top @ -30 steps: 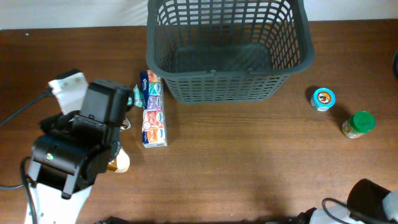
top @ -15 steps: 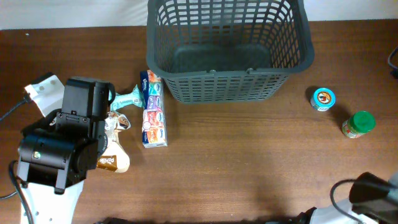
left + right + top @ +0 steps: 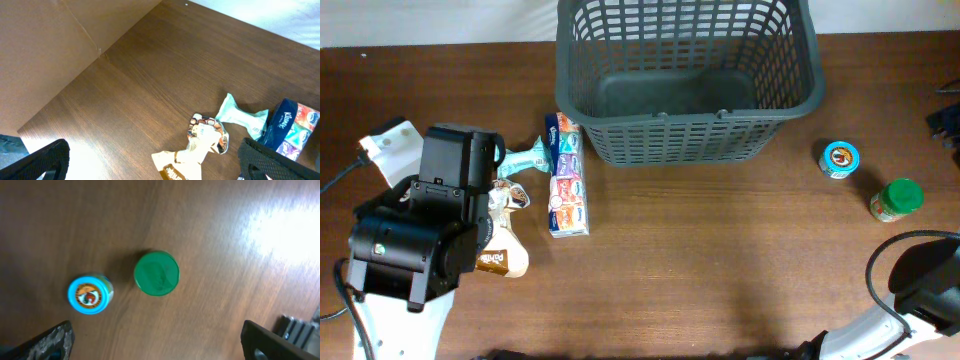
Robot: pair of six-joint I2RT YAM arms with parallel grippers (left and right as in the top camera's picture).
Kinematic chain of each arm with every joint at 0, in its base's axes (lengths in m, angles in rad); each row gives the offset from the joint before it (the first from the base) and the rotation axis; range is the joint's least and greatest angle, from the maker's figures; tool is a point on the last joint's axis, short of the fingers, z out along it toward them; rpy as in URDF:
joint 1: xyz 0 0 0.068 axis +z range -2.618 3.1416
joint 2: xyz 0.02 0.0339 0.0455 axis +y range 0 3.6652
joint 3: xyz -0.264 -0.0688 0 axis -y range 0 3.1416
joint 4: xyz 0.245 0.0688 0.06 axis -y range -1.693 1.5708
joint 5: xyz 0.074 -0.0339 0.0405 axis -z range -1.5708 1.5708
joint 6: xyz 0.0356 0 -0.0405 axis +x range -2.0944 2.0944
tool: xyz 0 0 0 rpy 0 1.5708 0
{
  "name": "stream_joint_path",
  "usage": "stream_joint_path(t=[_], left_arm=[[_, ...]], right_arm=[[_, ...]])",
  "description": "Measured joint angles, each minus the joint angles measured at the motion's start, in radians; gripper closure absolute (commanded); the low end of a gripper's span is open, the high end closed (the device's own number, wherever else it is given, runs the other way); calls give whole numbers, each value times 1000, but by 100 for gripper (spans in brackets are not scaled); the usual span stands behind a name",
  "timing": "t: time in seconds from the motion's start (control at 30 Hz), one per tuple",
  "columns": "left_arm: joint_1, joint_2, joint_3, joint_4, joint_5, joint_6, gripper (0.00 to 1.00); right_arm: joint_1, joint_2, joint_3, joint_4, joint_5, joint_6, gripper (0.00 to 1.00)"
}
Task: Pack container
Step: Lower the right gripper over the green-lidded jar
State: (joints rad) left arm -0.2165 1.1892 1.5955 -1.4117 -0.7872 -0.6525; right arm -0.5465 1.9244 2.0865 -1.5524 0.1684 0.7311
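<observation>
The container [image 3: 690, 118], a large dark grey slotted basket, stands at the back centre in the overhead view with nothing in it. My left gripper [image 3: 155, 170] is open and empty, hovering over a beige snack packet [image 3: 192, 155], which also shows overhead [image 3: 503, 240]. My left arm [image 3: 425, 235] is at the table's left. My right gripper [image 3: 160, 347] is open and empty, above the table near a green-lidded jar [image 3: 156, 273] and a blue-topped tub [image 3: 88, 295].
A Kleenex tissue multipack [image 3: 566, 175] lies left of the basket, with a teal packet [image 3: 525, 158] beside it. The tub [image 3: 839, 158] and the jar [image 3: 897, 199] stand right of the basket. My right arm [image 3: 925, 290] is at the lower right edge.
My left arm drew back to the left, uncovering the snack and teal packets, then stopped. My right arm came down along the right edge.
</observation>
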Motion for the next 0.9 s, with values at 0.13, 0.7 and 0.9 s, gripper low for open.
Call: stream_joint_path(t=[0.13, 0.7, 0.9], left_arm=[[0, 0, 0, 0, 0, 0, 0], [0, 0, 0, -2, 0, 0, 0], [0, 0, 0, -2, 0, 0, 0]], right_arm=[[-6, 2, -62, 14, 0, 17, 1], [-37, 13, -312, 259, -77, -81, 1], [-37, 13, -394, 306, -84, -93, 1]])
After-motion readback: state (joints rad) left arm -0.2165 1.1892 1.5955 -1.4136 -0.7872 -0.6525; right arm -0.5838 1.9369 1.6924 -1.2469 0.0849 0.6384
